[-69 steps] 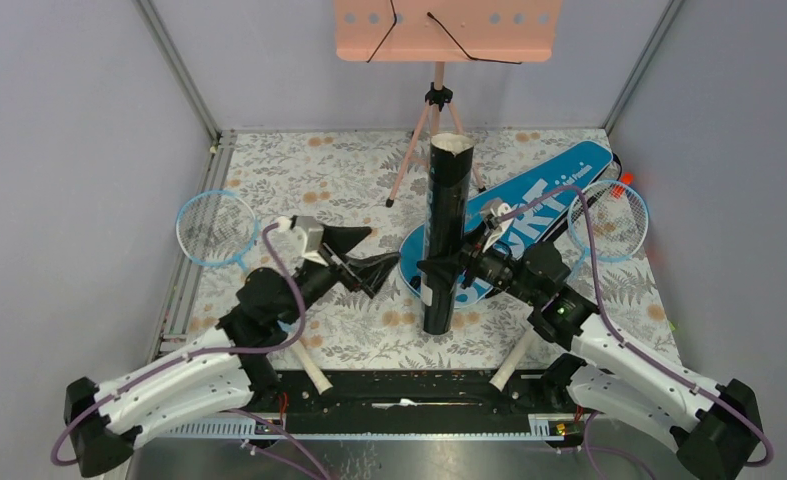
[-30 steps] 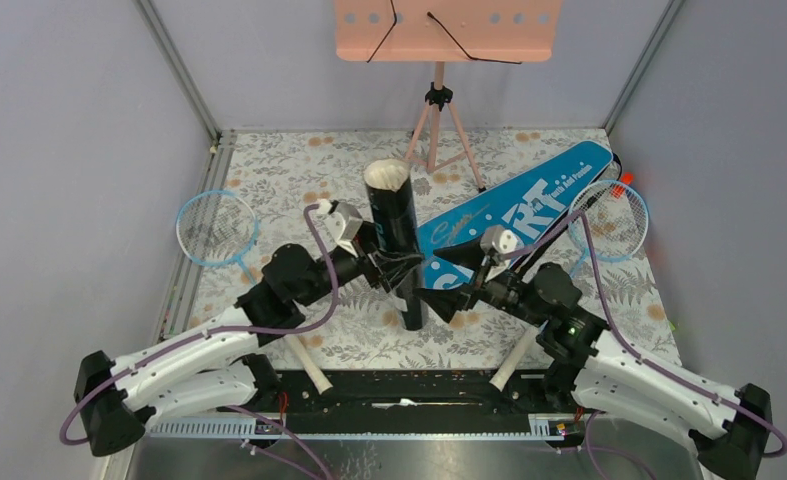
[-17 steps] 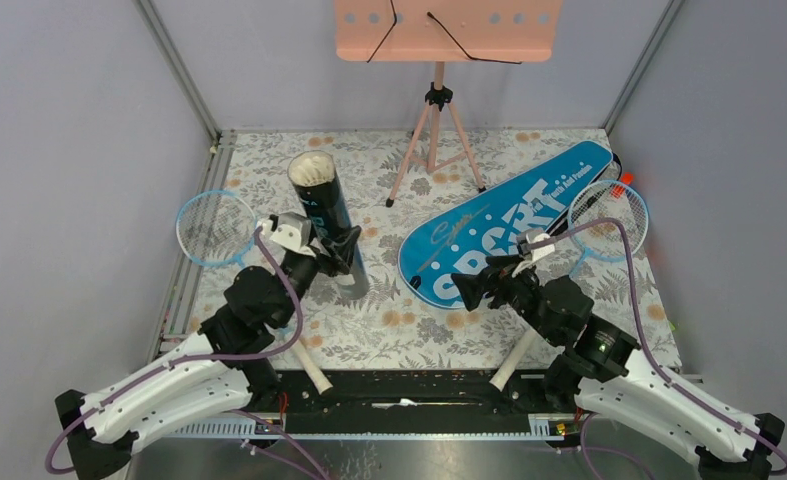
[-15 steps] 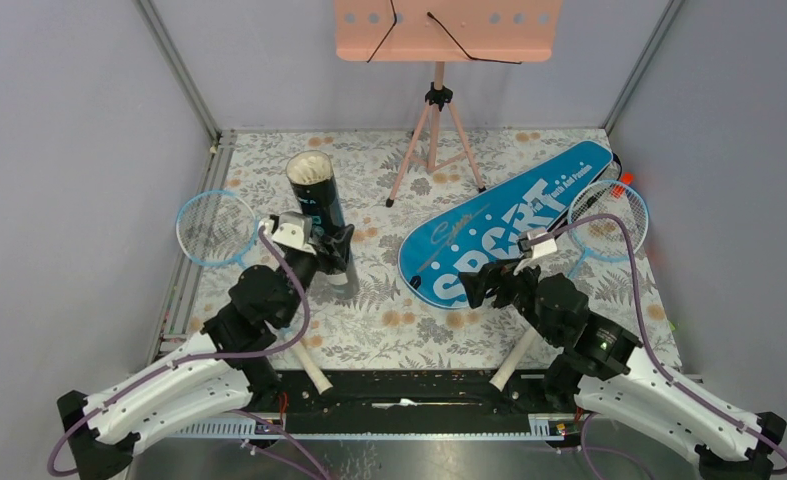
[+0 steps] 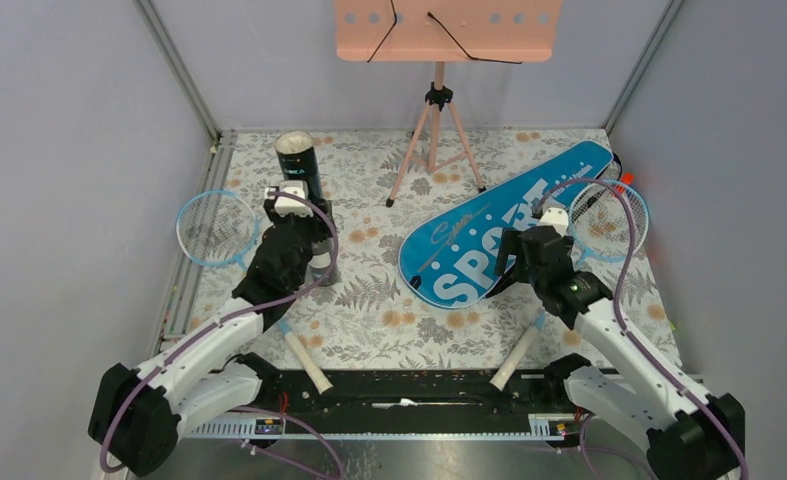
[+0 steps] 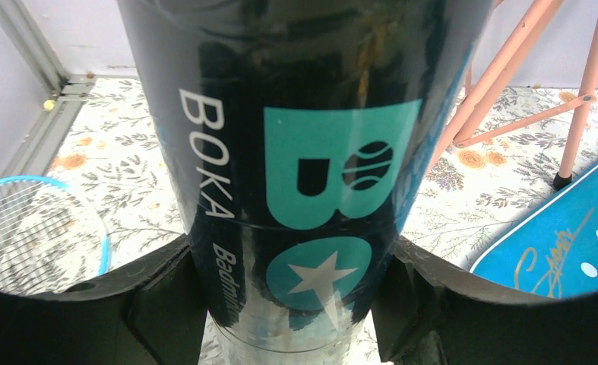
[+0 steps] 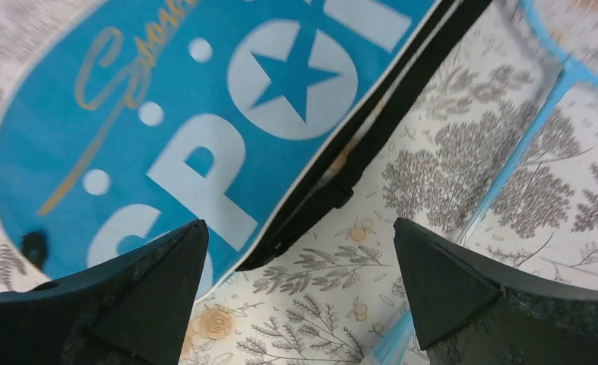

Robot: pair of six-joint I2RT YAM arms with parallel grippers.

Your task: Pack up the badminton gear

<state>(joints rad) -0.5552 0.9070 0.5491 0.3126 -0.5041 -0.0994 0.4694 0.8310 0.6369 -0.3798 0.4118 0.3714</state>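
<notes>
The black tube (image 5: 306,178), lettered BOKA, stands upright at the left back; its open top shows pale inside. My left gripper (image 5: 314,245) is shut on its middle, and the tube (image 6: 295,152) fills the left wrist view between the fingers. The blue SPORT bag (image 5: 489,230) lies flat right of centre. My right gripper (image 5: 517,268) is open and empty above the bag's near right edge (image 7: 204,114). One racket's head (image 5: 216,228) lies at the left. The other racket (image 5: 609,218) lies at the right; its blue shaft (image 7: 523,144) runs beside the bag. No loose shuttlecocks show.
The pink tripod stand (image 5: 439,100) is at the back centre; its legs (image 6: 508,84) are just right of the tube. Both rackets' white handles (image 5: 304,362) (image 5: 514,360) reach the near edge. Grey walls close in the left, right and back.
My right gripper let go of the tube and moved right over the bag's edge. My left gripper took the tube and carried it from the middle to the left back.
</notes>
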